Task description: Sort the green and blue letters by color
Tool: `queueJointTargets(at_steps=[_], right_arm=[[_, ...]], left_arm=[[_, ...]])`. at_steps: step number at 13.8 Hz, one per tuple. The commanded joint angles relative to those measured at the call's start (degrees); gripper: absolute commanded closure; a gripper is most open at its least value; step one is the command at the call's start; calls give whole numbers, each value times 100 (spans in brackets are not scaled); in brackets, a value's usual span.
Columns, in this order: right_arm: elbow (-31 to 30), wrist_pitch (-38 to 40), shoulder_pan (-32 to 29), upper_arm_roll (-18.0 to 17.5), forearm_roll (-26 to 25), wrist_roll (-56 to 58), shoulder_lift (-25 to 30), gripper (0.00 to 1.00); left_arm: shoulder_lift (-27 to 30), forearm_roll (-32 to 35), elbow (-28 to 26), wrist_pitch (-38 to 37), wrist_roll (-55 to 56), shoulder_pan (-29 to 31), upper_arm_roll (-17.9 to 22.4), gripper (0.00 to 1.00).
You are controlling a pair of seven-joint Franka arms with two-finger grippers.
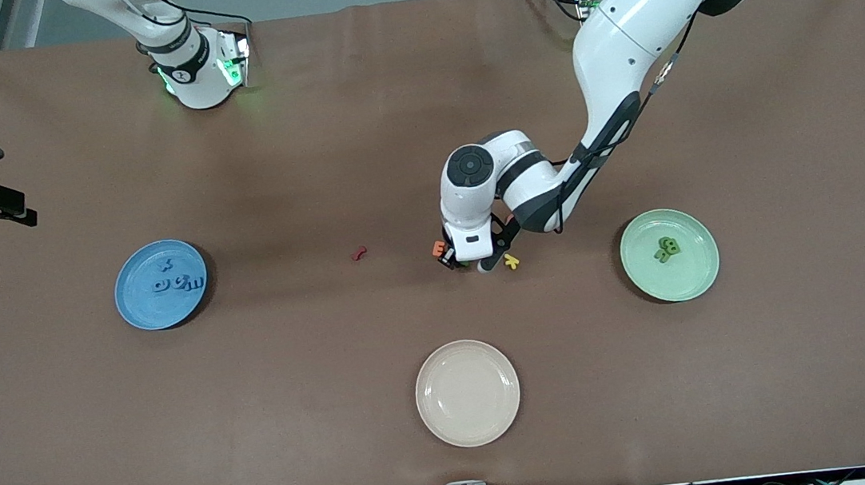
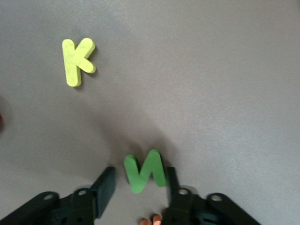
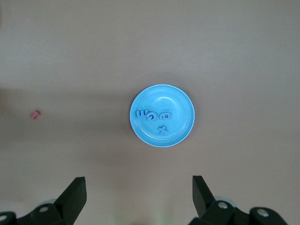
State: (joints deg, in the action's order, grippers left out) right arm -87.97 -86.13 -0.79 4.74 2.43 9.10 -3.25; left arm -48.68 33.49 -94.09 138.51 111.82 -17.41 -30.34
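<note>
green letter (image 2: 145, 171) is bracketed by the left gripper (image 2: 138, 187) (one finger touching); right gripper (image 3: 139, 194) is held wide.

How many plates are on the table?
3. A blue plate lies toward the right arm's end, with blue letters on it. A green plate lies toward the left arm's end, holding green letters. A bare cream plate sits between them, nearest the front camera.

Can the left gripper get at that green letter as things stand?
Probably yes: the left gripper is down at the table with its fingers on either side of the green letter, nothing between; the yellow letter lies apart.
</note>
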Motion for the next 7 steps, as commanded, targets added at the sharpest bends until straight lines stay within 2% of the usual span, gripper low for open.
queueJointTargets(at_steps=[1, 5, 7], right_arm=[[-168, -62, -106, -88, 12, 5, 167, 0], [-168, -62, -106, -88, 20, 5, 167, 0], [-177, -45, -80, -97, 20, 5, 167, 0]], left_arm=[[-71, 44, 119, -8, 59, -26, 46, 99], [25, 52, 110, -52, 50, 1, 46, 100], [252, 61, 119, -393, 33, 88, 29, 100]])
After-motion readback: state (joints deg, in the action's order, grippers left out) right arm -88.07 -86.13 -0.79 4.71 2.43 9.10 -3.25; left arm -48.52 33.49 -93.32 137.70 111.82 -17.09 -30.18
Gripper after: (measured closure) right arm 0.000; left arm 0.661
